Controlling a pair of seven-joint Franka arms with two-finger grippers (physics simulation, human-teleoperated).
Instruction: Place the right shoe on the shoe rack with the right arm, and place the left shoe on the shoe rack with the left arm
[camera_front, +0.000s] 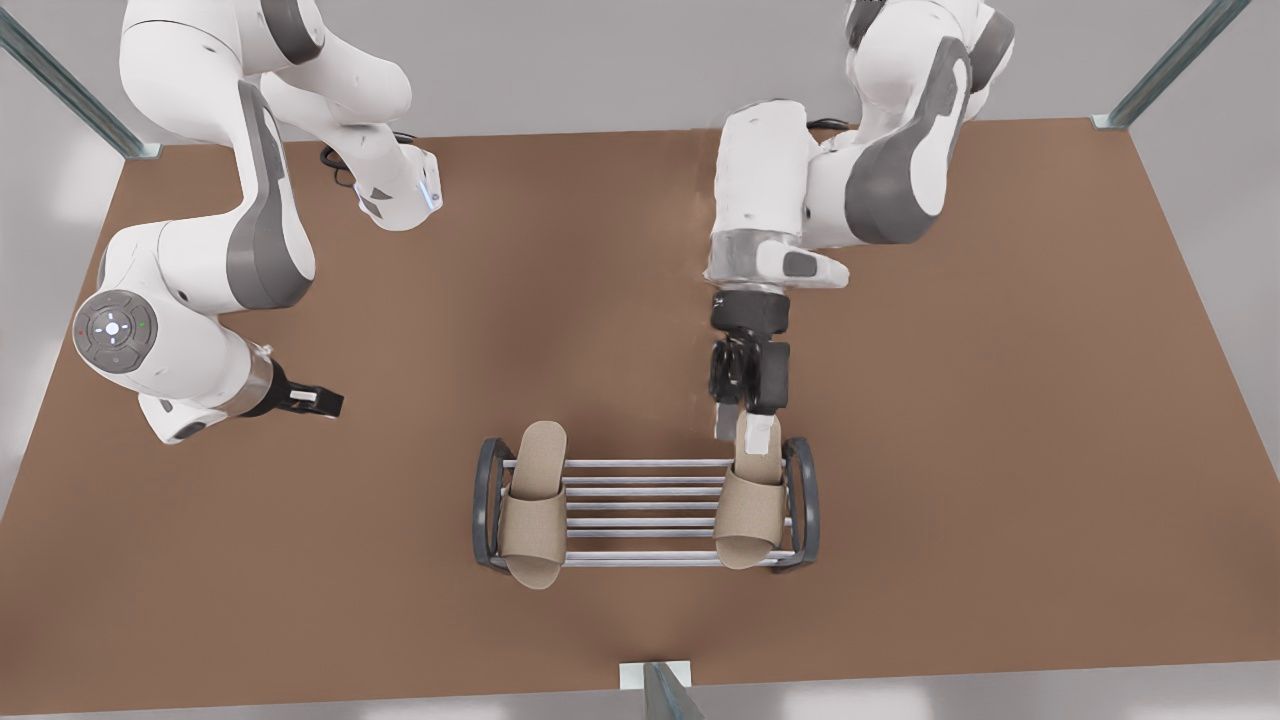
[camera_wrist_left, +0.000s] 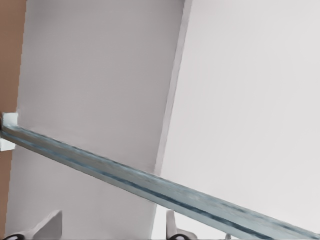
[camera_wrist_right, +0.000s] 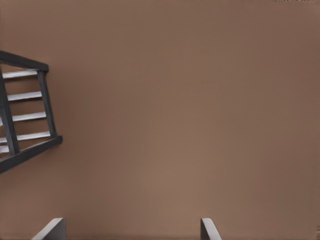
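Snagging hazard: right shoe (camera_front: 748, 510) could be dragged off shoe rack (camera_front: 640, 521) by open right claw (camera_front: 745, 420).
Left claw (camera_front: 318, 400): open, waiting.

**Both grippers open, nothing held**

Left gripper (camera_front: 332, 402): front view's left, wrist level, pointing sideways toward the front view's right; fingers (camera_wrist_left: 50, 226) spread. Right gripper (camera_front: 745, 420): front view's right, wrist pointing straight down; fingers (camera_wrist_right: 207, 228) wide apart.
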